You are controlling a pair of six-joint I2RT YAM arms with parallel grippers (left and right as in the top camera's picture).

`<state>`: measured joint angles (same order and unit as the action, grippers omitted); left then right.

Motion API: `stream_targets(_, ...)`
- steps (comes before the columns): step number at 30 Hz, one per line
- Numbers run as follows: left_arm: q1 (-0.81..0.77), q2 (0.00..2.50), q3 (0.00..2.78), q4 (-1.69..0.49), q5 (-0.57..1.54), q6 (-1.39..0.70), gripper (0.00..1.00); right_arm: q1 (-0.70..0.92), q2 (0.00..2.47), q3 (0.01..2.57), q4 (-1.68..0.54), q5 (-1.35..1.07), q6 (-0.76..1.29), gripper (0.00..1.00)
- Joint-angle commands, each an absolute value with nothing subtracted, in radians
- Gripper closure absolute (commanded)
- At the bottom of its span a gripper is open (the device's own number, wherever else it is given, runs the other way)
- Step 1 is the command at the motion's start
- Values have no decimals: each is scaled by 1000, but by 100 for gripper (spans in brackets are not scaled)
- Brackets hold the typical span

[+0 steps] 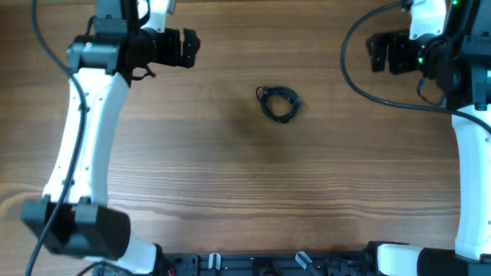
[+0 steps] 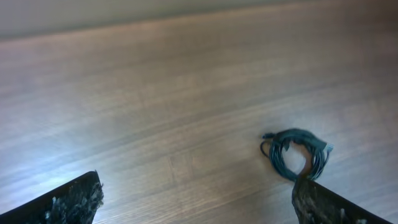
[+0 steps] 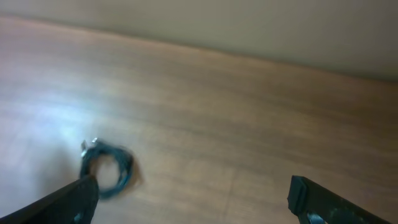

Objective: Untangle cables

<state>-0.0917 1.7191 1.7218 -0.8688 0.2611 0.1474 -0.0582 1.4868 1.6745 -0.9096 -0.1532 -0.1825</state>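
Brown wood-grain tabletop fills the scene, and everything else can be placed against the small black coil of thin cables lying on it. The white-and-black left arm stands well to the left of that coil, and the white-and-black right arm stands well off on its other side. The left gripper points toward the coil from the left and slightly beyond it, its two black fingers spread wide apart with nothing between them. The right gripper faces the coil from the opposite side, its fingers equally wide apart and empty. The coil sits between the two grippers, touching neither. It is a tight, roughly round bundle of several loops, with a small plug end poking out at its upper-left edge. From the right wrist it appears blurred, low and to the left.
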Motion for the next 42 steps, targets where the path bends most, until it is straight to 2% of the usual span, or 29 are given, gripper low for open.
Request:
stream_targets(1,-129,1776,1737,-877,296,136,1,-62,1491,1696,-874,-74,-114,0)
stream_targets(7,-199,1830,1737,-878,334,207,4,-62,1536,1696,-907,-75,-75,0)
stream_targets(9,-217,1837,1737,-881,360,239,0,-62,1565,1696,-922,-75,-74,0)
stream_targets(18,-306,1855,1737,-892,489,344,0,-68,1666,1695,-916,-86,-110,0)
stream_targets(22,-330,1895,1737,-888,561,363,5,-91,1686,1695,-921,-91,-38,0)
stream_targets(28,-369,1988,1737,-888,565,363,3,-106,1716,1694,-957,-90,28,0)
stream_targets(34,-395,2016,1737,-857,564,363,6,-110,1738,1694,-993,-82,70,0)
stream_targets(36,-395,2016,1737,-851,559,363,10,-113,1757,1693,-1000,-83,91,0)
stream_targets(42,-396,2017,1737,-818,389,306,10,-113,1803,1693,-1010,-101,94,0)
